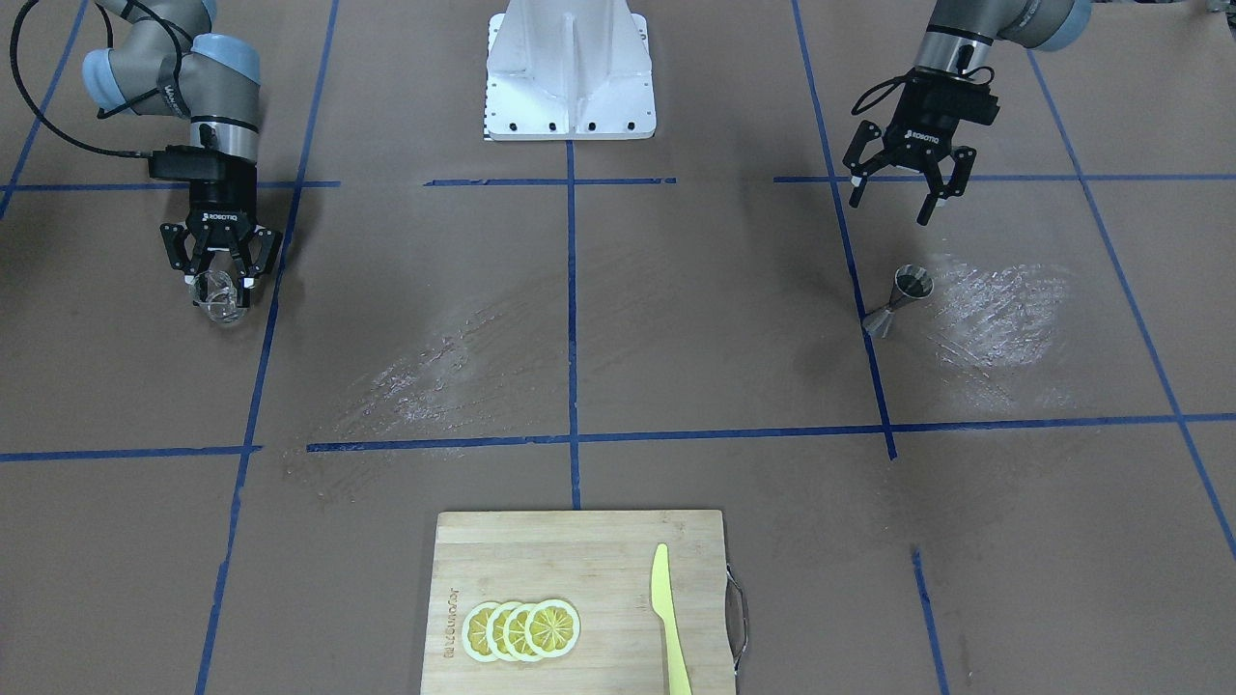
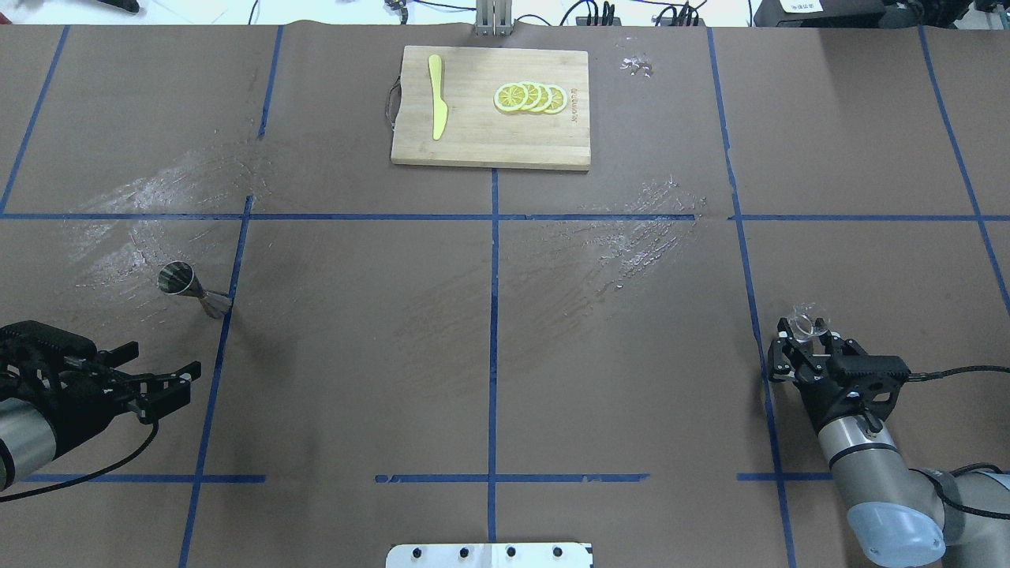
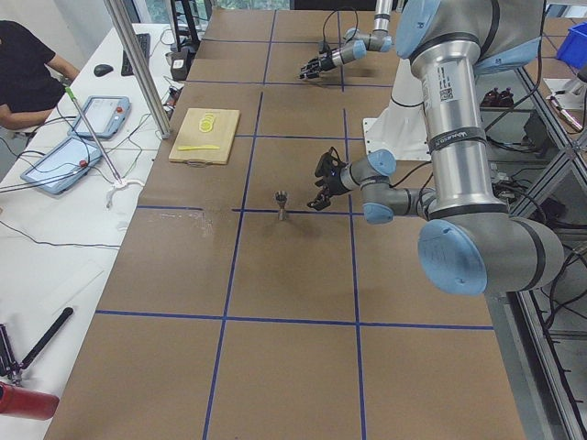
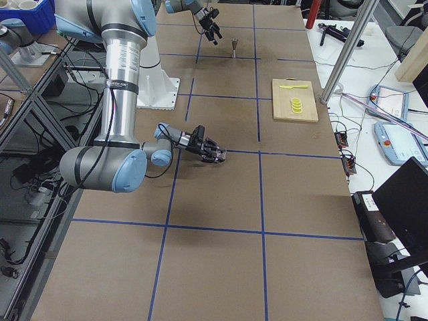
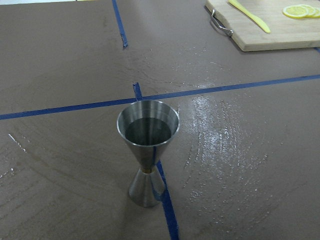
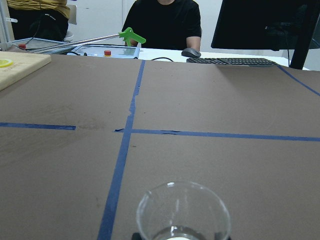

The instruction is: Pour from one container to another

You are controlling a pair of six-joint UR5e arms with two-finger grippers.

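Note:
A steel jigger (image 1: 898,299) (image 2: 189,288) (image 5: 147,155) stands upright on a blue tape line, its upper cup holding dark liquid. My left gripper (image 1: 889,208) (image 2: 166,367) hovers open a short way from it, on the robot's side, with nothing between its fingers. A small clear glass (image 1: 224,307) (image 2: 805,323) (image 6: 182,212) sits between the fingers of my right gripper (image 1: 220,282) (image 2: 805,338), which is opening around it low over the table. I cannot tell whether the glass touches the table.
A wooden cutting board (image 1: 541,550) (image 2: 473,134) at the table's far edge carries lemon slices (image 1: 521,629) and a yellow knife (image 1: 666,618). The white robot base (image 1: 570,77) stands between the arms. Shiny streaks (image 1: 995,319) mark the brown paper near the jigger and in the middle.

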